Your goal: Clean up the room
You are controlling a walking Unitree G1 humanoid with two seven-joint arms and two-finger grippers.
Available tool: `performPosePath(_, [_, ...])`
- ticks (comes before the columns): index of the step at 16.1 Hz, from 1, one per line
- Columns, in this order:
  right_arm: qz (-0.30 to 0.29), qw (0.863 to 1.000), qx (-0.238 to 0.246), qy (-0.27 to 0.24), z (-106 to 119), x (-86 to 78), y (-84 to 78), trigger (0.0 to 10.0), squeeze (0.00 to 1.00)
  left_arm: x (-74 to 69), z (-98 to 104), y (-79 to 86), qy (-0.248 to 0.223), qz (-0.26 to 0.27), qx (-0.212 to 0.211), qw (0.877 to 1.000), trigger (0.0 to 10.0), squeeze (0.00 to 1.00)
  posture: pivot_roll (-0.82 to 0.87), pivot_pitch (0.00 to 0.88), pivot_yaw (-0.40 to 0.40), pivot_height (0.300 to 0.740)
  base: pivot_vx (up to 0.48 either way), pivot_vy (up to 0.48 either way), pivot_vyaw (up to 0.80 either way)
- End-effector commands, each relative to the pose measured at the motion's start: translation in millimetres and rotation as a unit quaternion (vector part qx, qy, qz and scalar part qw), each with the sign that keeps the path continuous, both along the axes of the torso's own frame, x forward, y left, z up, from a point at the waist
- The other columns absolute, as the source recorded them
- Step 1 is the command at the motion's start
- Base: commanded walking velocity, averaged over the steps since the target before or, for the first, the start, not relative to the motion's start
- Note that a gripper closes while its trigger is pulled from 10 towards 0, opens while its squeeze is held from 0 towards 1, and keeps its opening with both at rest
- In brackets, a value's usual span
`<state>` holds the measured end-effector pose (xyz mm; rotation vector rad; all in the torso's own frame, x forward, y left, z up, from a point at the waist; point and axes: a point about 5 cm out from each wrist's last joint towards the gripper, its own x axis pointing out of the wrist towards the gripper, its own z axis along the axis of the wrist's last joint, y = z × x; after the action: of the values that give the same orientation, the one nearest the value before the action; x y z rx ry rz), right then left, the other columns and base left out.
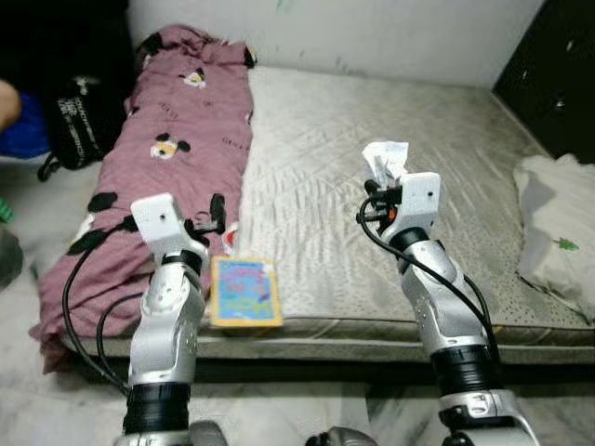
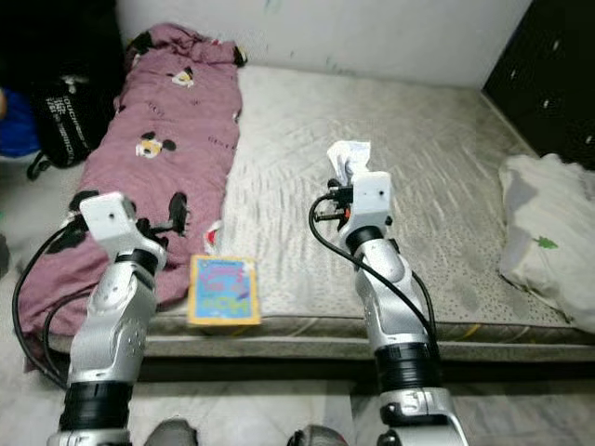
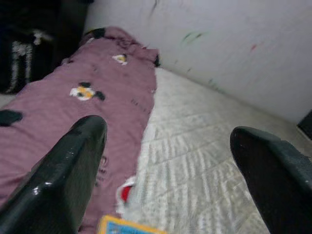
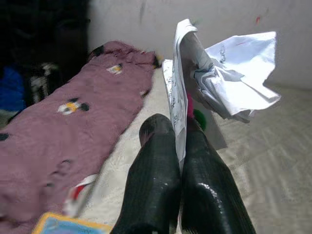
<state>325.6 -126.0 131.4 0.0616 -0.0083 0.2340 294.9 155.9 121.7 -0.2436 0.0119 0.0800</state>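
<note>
My right gripper [image 4: 179, 131] is shut on a crumpled white paper [image 4: 219, 78], held up over the middle of the grey mattress [image 1: 353, 186]; the same crumpled paper [image 1: 385, 160] shows above the right wrist. My left gripper [image 3: 170, 146] is open with nothing between its fingers, raised over the mattress's front left corner beside the maroon blanket [image 1: 177, 139]. A yellow-edged colourful book [image 1: 244, 292] lies flat at the mattress's front edge between my two arms. A small red and white patch of the blanket's print shows at the blanket's edge.
A black bag [image 1: 79, 121] and something blue [image 1: 23, 130] sit on the floor to the left. A white pillow [image 1: 562, 232] lies at the mattress's right side. A dark cabinet [image 1: 558, 65] stands at the back right. A white wall [image 1: 335, 28] runs behind.
</note>
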Motion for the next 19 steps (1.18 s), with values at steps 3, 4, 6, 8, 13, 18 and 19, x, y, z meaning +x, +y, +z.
performPosePath(3, [0.02,1.0,-0.006,-0.01,5,1.0,4.8,10.0,0.0,-0.4,0,1.8,-0.002,0.004,0.001,1.0,10.0,0.0,0.07,0.0,-0.126,0.74,0.0,0.48,0.0])
performPosePath(4, [0.022,1.0,-0.006,-0.01,5,0.9,5.2,10.0,0.0,-0.4,0,1.7,-0.001,0.004,0.001,1.0,10.0,0.0,0.07,0.0,-0.127,0.74,0.0,0.48,0.0])
performPosePath(6, [0.028,1.0,-0.008,-0.01,5,0.5,6.1,10.0,0.0,-0.5,0,1.3,-0.001,0.003,0.001,1.0,10.0,0.0,0.07,0.0,-0.129,0.74,0.0,0.48,0.0])
performPosePath(8, [0.041,0.999,-0.006,-0.007,4,0.3,9.0,10.0,0.0,-0.5,0,1.5,-0.001,0.003,0.0,1.0,10.0,0.0,0.07,0.0,-0.129,0.74,0.0,0.48,0.0])
performPosePath(13, [0.054,0.999,-0.005,-0.006,4,2.0,10.9,10.0,0.0,0.4,3,4.9,-0.004,0.015,0.003,1.0,10.0,0.0,0.08,0.0,-0.125,0.74,0.0,0.48,0.0])
performPosePath(18, [0.076,0.997,-0.01,-0.017,10,5.9,14.3,10.0,0.0,3.6,13,0.3,-0.021,0.02,0.013,1.0,10.0,0.0,0.09,0.0,-0.144,0.74,0.0,0.48,0.0])
performPosePath(19, [0.077,0.997,-0.011,-0.018,10,6.0,14.5,10.0,0.0,3.4,14,0.1,-0.023,0.02,0.014,0.999,10.0,0.0,0.09,0.0,-0.144,0.74,0.0,0.48,0.0])
